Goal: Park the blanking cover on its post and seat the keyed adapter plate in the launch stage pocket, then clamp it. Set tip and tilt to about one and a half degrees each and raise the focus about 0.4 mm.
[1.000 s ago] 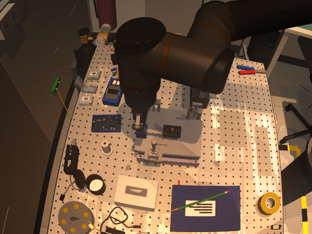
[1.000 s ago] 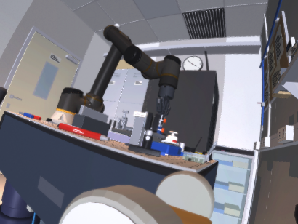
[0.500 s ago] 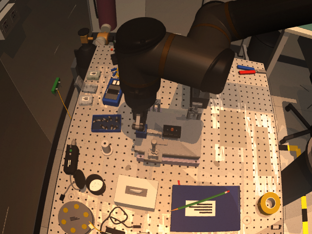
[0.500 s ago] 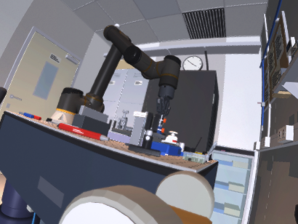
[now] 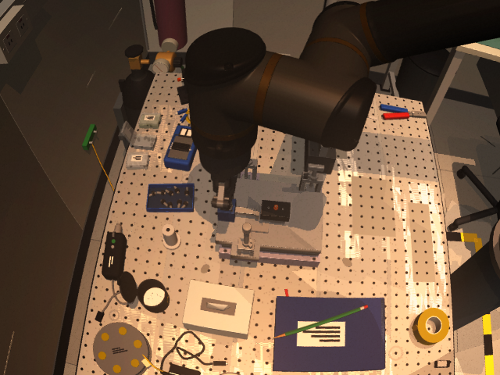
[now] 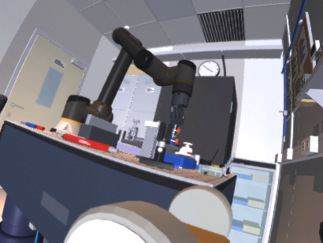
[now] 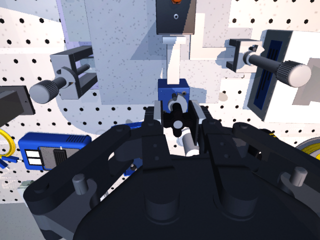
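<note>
The keyed adapter plate [image 5: 275, 210], black with an orange dot, sits on the grey launch stage [image 5: 278, 226] at the middle of the breadboard. A pale clamp arm [image 7: 173, 62] runs from the plate to a blue clamp block [image 7: 173, 91] at the stage's left end. My gripper [image 7: 176, 123] stands over that block, and its fingers are closed on the small black lobed clamp knob [image 7: 176, 121] on the block's face. Two knurled adjuster screws [image 7: 44, 89] [image 7: 289, 72] stick out on either side of the stage. A white post [image 5: 171, 236] stands left of the stage.
A blue tray of small parts [image 5: 170, 197] lies left of the stage, with a blue meter [image 5: 180, 148] behind it. A white box [image 5: 218, 307], a blue notebook with a pencil [image 5: 329, 333] and a yellow tape roll [image 5: 433, 325] lie along the front.
</note>
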You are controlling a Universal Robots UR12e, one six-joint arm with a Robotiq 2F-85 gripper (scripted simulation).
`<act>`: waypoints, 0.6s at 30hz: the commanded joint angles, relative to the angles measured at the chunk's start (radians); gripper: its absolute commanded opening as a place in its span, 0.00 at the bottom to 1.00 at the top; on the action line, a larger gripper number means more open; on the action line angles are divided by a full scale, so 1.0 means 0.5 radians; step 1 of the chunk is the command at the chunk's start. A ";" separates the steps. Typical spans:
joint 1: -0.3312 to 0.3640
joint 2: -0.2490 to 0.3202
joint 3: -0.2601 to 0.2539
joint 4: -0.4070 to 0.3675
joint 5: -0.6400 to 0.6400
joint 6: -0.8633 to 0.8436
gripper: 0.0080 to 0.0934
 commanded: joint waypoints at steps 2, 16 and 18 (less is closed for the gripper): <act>0.000 -0.001 -0.002 -0.001 0.000 0.000 0.00; 0.000 -0.001 -0.002 -0.001 0.000 0.012 0.00; 0.000 -0.001 -0.002 -0.001 0.000 0.022 0.00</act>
